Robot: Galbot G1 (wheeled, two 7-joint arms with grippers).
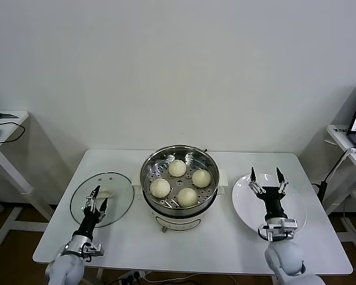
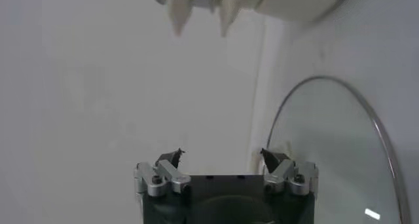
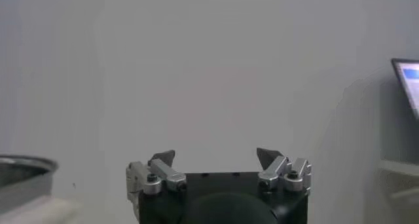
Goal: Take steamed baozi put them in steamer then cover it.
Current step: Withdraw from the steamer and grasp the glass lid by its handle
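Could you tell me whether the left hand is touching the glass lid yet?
No. In the head view the open left hand overlaps the lid, near its handle, but it is hovering above the lid, not touching it.

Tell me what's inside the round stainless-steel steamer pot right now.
Four cream-white round baozi sit on the perforated tray inside the stainless-steel steamer pot, uncovered. Whatever lies below the tray is hidden.

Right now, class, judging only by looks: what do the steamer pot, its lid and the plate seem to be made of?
The steamer: likely polished stainless steel, shiny and reflective, with a perforated tray, on a matte white, probably plastic, base.
The cover: apparently clear glass, since the table shows through, with a thin metal rim and a cream handle.
The plate: smooth glossy white, perhaps ceramic or melamine; can't tell.
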